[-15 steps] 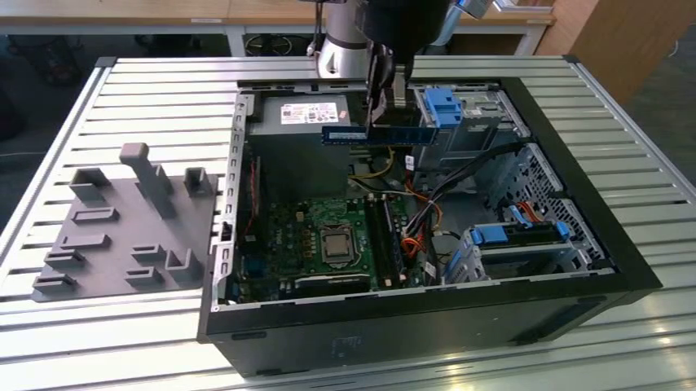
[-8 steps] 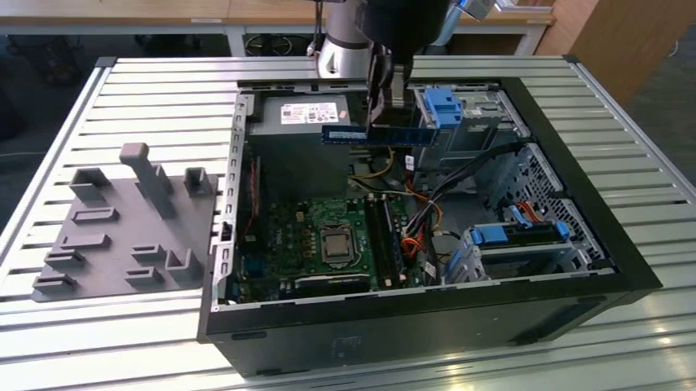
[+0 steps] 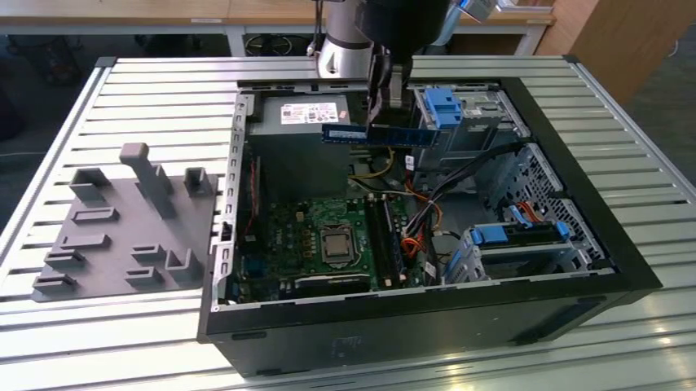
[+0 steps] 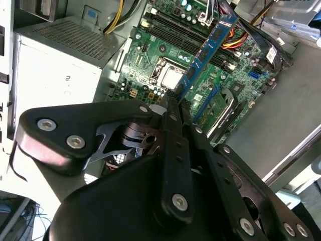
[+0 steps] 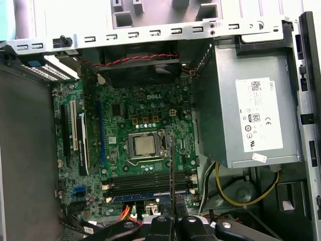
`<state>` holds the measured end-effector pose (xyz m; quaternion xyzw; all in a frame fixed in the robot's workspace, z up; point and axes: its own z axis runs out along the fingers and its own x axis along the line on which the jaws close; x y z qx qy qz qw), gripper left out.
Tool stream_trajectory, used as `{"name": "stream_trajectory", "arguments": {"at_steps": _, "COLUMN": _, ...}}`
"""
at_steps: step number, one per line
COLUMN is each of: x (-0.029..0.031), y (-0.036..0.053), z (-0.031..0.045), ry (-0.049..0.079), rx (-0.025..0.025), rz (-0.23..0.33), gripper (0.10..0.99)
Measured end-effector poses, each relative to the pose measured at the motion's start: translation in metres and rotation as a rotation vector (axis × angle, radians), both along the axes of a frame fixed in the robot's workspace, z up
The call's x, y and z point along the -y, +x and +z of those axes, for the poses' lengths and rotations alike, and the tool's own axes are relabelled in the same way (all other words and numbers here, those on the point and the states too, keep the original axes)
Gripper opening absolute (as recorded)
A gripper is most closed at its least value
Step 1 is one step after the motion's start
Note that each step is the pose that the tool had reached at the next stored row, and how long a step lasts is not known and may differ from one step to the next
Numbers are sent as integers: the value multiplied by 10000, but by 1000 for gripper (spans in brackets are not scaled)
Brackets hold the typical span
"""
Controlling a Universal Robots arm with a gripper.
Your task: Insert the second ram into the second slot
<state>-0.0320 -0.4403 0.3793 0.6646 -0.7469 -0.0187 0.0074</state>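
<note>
The second ram (image 3: 381, 135) in the exterior view: blue stick held level and on edge, pinched from above by the gripper (image 3: 377, 120), hanging over the open pc case (image 3: 381, 326) near the power supply (image 3: 293, 155) and a blue drive-bay clip (image 3: 441, 106), well above the motherboard (image 3: 293, 236) and not seated in any slot. Case lies on a slatted table (image 3: 142, 90), w/ a grey fixture tray (image 3: 120, 236) beside it on the exterior view's left. Second wrist view: the stick (image 4: 206, 52) runs out from the gripper (image 4: 174, 103), black fingers (image 4: 173, 130) clamped narrow near its middle; chips show on its face. Under it sit the motherboard (image 4: 150, 55) and cpu socket (image 4: 170, 75), plus another blue stick (image 4: 206, 105) that looks seated in a slot. First wrist view: the stick (image 5: 171, 165) shows edge-on as a thin dark line rising from the gripper (image 5: 172, 216), crossing the row of mem slots (image 5: 150, 183) next to the cpu socket (image 5: 145, 145). One slot there already holds a blue stick (image 5: 145, 197); power supply (image 5: 251, 115) off to the side.
</note>
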Motion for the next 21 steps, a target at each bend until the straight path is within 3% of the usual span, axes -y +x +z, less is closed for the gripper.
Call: {"name": "stream_trajectory", "arguments": {"at_steps": 21, "x": 0, "y": 0, "z": -2, "ry": -5, "rx": 0, "rz": -1050, "gripper": 137}}
